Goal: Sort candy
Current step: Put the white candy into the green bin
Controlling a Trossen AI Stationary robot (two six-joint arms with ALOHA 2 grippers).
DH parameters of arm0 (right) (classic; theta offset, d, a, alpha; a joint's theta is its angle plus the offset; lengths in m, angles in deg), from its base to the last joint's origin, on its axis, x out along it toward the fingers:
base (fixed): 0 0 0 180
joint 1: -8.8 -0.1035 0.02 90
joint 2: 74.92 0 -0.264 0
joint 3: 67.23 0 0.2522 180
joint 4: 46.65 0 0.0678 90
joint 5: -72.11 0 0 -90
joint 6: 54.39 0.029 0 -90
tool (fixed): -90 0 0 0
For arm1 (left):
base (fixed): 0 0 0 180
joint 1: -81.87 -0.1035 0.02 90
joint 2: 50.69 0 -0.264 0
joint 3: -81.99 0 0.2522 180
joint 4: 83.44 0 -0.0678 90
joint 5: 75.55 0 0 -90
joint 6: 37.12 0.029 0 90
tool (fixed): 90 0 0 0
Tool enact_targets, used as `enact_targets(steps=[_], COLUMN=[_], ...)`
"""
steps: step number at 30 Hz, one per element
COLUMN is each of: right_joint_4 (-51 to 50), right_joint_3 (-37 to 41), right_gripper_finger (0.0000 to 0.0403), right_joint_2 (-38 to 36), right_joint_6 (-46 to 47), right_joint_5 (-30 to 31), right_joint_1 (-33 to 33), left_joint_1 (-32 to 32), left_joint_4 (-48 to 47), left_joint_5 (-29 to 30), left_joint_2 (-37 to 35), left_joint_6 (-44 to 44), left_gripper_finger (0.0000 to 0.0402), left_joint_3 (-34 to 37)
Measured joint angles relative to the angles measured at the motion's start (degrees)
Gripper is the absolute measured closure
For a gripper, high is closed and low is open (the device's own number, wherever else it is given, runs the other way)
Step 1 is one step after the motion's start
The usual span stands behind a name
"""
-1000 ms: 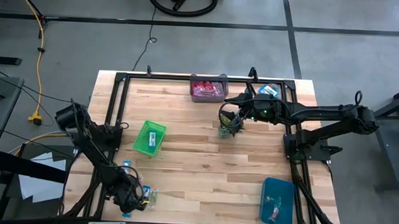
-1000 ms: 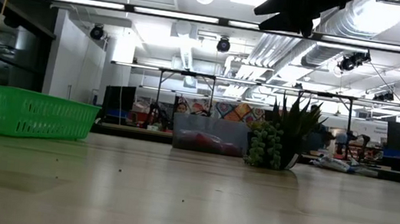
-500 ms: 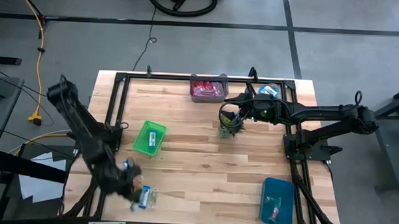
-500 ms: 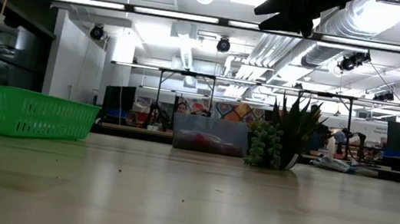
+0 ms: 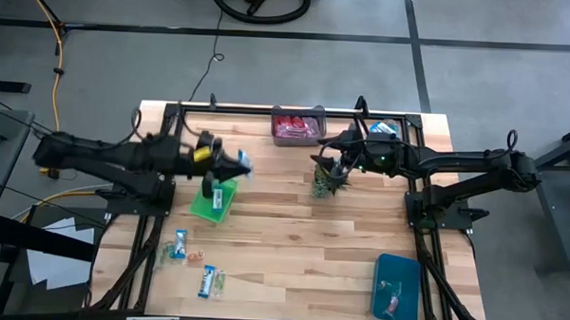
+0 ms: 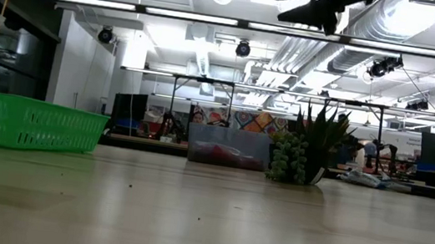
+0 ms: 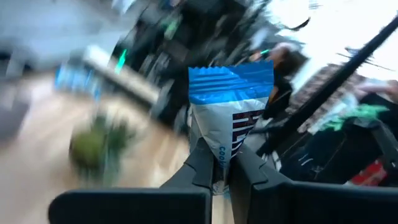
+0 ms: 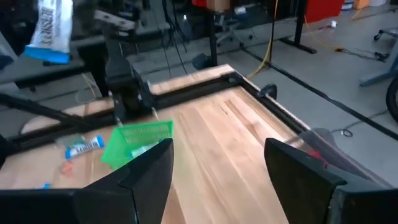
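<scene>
My left gripper (image 5: 235,162) is high above the table, past the far end of the green bin (image 5: 213,197), and is shut on a blue-and-white wrapped candy (image 7: 229,115). This candy also shows in the high view (image 5: 246,161) and the right wrist view (image 8: 52,28). Several more candies lie flat on the table near its near left corner (image 5: 178,244), (image 5: 208,280). My right gripper (image 5: 334,166) hangs open and empty over the small green plant (image 5: 328,183). My left gripper pinches one end of the candy's wrapper (image 7: 219,163) between its two fingers. The fingers lie about level and point toward the table's right. The wrapper sticks out beyond the fingertips, its blue crimped end (image 7: 230,78) farthest away, lifted clear of everything.
A clear bin with red and pink candy (image 5: 297,128) stands at the far edge, and a blue bin (image 5: 396,287) at the near right. Blue-and-white candy (image 5: 383,128) lies at the far right corner. A black frame (image 5: 161,175) borders the tabletop.
My left arm has swung up from the table's near left corner toward the far and right, and now reaches level past the green bin. It has carried the blue-and-white candy up with it, lifted clear of the table.
</scene>
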Motion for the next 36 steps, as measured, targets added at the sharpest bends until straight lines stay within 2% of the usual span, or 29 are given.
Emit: enact_targets(steps=[2, 5, 12, 19, 24, 28, 36], right_joint_4=[0.9, 1.2, 0.4, 0.1, 0.0, -0.3, -1.2], right_joint_3=[0.0, 0.0, 0.0, 0.0, 0.0, 0.0, 0.0], right_gripper_finger=[0.0155, 0.0155, 0.0155, 0.0155, 0.0155, 0.0155, 0.0155], right_joint_2=[0.0, 0.0, 0.0, 0.0, 0.0, 0.0, 0.0], right_joint_6=[0.4, 0.6, 0.9, 2.6, 3.3, 4.1, 4.1], right_joint_5=[0.0, 0.0, -0.2, -0.2, -0.2, -0.1, 0.0], right_joint_1=[0.0, 0.0, 0.0, 0.0, 0.0, 0.0, 0.0], left_joint_1=[-4.2, -7.2, -7.4, -6.5, -6.8, -6.8, -6.8], left_joint_4=[2.4, 0.9, -10.0, -52.5, -70.7, -70.6, -59.1], left_joint_5=[-5.8, -10.4, -11.8, -7.2, -6.3, -6.3, -6.4], left_joint_2=[0.5, 0.3, -2.0, 2.2, 7.2, 10.3, 15.6], left_joint_6=[4.6, 5.3, 5.5, 5.1, -3.6, -10.6, -24.3], left_gripper_finger=[0.0398, 0.0398, 0.0398, 0.0399, 0.0399, 0.0399, 0.0399], left_joint_3=[0.0, 0.0, -0.6, -11.7, -10.2, -4.5, 2.5])
